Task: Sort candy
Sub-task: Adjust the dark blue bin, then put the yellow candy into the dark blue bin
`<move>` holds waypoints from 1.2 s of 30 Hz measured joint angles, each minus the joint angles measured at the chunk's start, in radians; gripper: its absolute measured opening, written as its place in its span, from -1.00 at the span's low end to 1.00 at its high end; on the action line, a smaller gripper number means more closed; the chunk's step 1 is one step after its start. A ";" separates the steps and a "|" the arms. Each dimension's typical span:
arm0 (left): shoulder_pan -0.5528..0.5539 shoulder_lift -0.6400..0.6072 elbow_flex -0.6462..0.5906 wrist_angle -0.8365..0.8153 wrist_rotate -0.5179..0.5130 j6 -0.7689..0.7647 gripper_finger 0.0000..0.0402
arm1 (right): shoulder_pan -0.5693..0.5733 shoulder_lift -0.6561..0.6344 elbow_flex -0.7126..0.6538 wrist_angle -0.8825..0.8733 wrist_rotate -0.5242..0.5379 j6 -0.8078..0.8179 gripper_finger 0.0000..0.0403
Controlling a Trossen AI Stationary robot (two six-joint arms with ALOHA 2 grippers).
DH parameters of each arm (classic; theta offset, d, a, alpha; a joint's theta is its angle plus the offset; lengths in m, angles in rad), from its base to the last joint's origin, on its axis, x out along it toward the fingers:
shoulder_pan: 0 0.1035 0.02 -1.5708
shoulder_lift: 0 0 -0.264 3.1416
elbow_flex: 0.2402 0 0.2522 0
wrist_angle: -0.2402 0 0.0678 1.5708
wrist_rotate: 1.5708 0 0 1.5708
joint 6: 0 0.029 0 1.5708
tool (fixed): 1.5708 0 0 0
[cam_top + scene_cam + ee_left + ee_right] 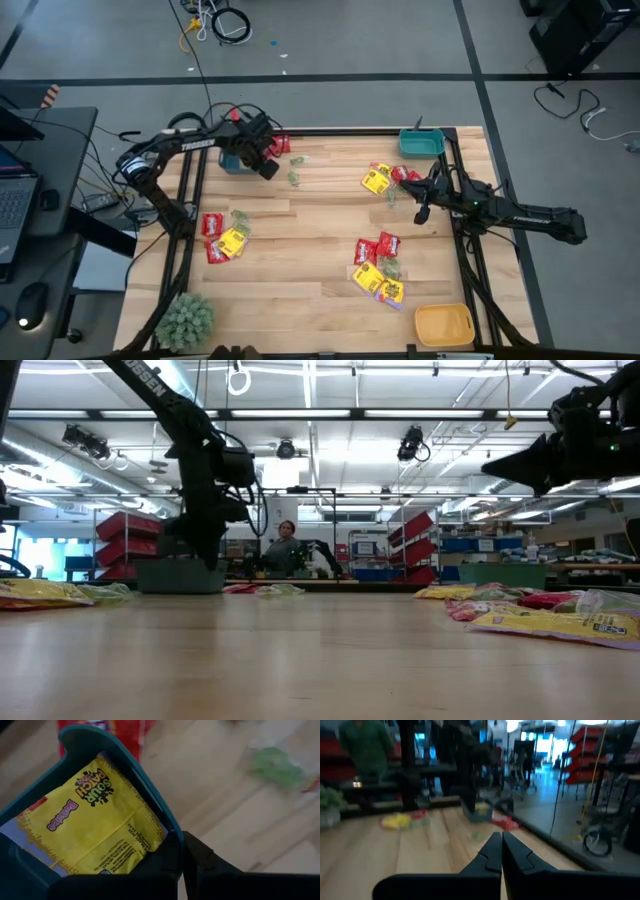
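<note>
Left end effector point(266, 166) closed on rim of teal bin point(125, 762) holding 1 yellow candy packet point(95, 827). Right end effector point(501, 851) closed, empty, above bench point(300, 270). 4 candy clusters remain.

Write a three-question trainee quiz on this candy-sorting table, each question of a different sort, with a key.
1. True or false: the yellow packet seen past the left gripper lies inside the teal bin at the table's far left.
2. Multiple choice: the yellow-orange bin at the near right corner holds
A. red packets
B. pale green packets
C. no candy that shows
3. Fill in: the right gripper hangs above the table with its fingers ____.

Key
1. True; the left wrist view shows it within the bin's wall.
2. C; the high view shows only its bare inside.
3. Shut; the right wrist view shows the two fingertips meeting.
</note>
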 joint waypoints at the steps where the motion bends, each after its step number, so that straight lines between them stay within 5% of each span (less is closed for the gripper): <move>1: -0.010 0.000 0.000 0.005 0.012 -0.010 -0.97 | 0.000 0.000 0.000 0.023 0.000 0.007 -1.00; 10: -0.096 0.000 0.000 0.018 0.033 -0.049 -0.93 | 0.014 0.000 0.000 0.126 -0.117 0.111 -1.00; 26: -0.187 -0.013 0.086 -0.035 -0.004 0.161 -0.28 | 0.029 0.048 0.000 0.249 -0.182 0.106 -1.00; 31: -0.269 -0.123 0.052 0.079 -0.122 0.221 -0.50 | 0.029 0.197 0.000 0.369 -0.198 0.089 -1.00; 36: -0.327 -0.257 -0.026 0.198 -0.129 0.231 -0.91 | 0.031 0.386 0.045 0.465 -0.209 0.071 -1.00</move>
